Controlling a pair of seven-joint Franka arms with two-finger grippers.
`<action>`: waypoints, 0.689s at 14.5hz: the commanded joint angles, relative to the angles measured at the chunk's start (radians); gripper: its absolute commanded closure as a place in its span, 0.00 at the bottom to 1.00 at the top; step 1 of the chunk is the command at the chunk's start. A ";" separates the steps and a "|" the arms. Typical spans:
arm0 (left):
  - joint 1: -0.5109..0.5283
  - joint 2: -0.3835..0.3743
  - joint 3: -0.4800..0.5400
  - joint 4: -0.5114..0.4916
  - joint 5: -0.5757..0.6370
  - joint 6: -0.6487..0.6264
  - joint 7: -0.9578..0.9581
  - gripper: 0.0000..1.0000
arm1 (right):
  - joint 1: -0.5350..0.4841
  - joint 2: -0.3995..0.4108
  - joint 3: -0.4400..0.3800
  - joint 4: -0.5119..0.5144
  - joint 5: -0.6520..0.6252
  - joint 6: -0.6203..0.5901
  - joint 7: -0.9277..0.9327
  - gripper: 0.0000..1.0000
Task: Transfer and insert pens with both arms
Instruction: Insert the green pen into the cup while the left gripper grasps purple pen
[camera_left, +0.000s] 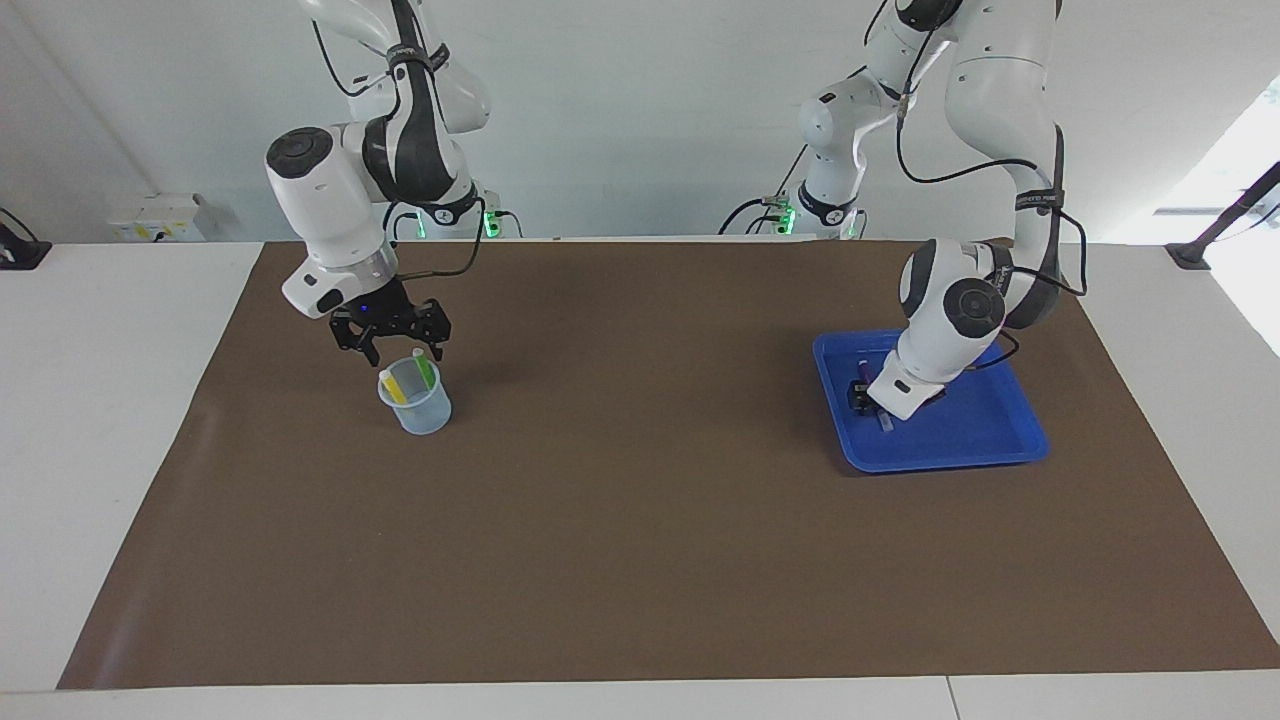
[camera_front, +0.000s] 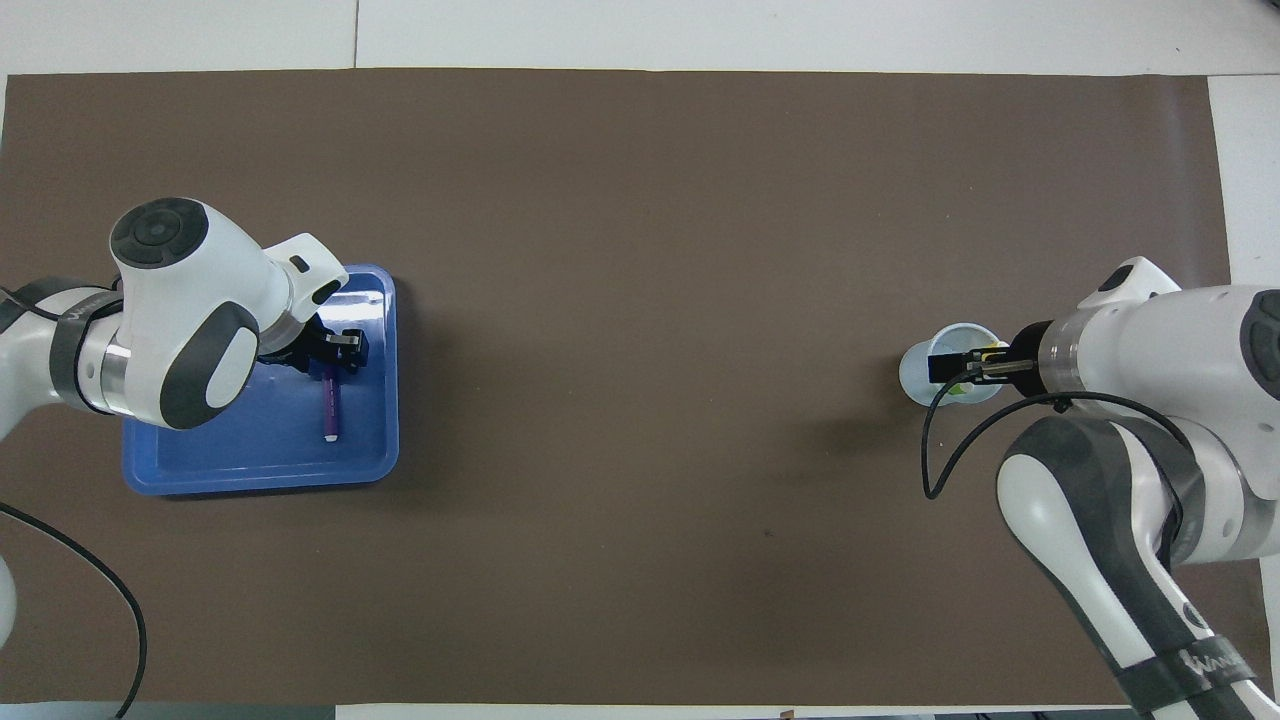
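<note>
While right gripper (camera_left: 392, 352) hangs spread over cup (camera_left: 416, 409), left gripper (camera_left: 862, 395) undetermined at purple pen (camera_front: 329, 405)

Facing + overhead cams, same table (camera_left: 640, 600)

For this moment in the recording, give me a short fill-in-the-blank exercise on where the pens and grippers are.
1. The bright green marker pen and the yellow marker pen stand in the clear plastic ____.
2. The purple marker pen lies in the blue ____.
3. The open right gripper is over the ____.
4. The left gripper is down at the ____ pen.

Missing words: cup; tray; cup; purple
</note>
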 joint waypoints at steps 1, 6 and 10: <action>0.005 -0.041 0.004 -0.051 -0.011 0.036 -0.015 0.59 | -0.002 -0.009 -0.018 0.083 -0.020 -0.100 -0.016 0.00; 0.017 -0.041 0.004 -0.048 -0.011 0.037 -0.004 1.00 | -0.002 0.004 -0.061 0.290 -0.114 -0.269 -0.017 0.00; 0.036 -0.038 0.003 -0.040 -0.011 0.036 -0.001 1.00 | 0.001 0.040 -0.106 0.487 -0.123 -0.458 -0.020 0.00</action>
